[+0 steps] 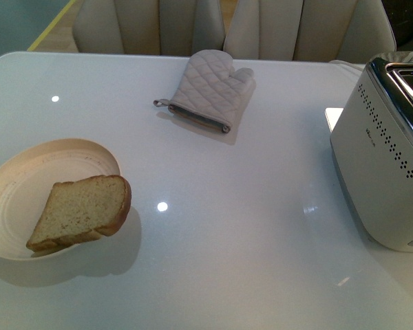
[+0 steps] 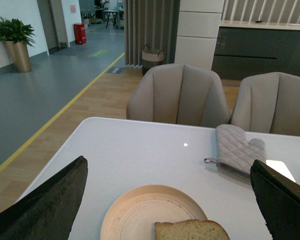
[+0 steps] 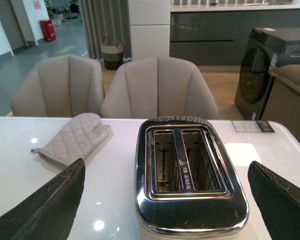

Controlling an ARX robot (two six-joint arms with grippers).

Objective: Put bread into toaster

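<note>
Both tools stand released, jaws wide: the left tool point(image 2: 168, 163) above the plate point(image 1: 27, 172) carrying the bread point(image 1: 82, 212) at near left, the right tool point(image 3: 166, 165) above the toaster point(image 1: 385, 158) on the right.

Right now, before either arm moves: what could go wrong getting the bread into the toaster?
1. The bread lies tilted, overhanging the rim of the plate. A poor pinch by the open left gripper could tip the plate or drop the slice.
2. The toaster stands far to the right, well away from the bread, so expect a long carry or a handover.
3. Its slots look narrow. The slice must enter edge-on or it may catch on the chrome top.
</note>
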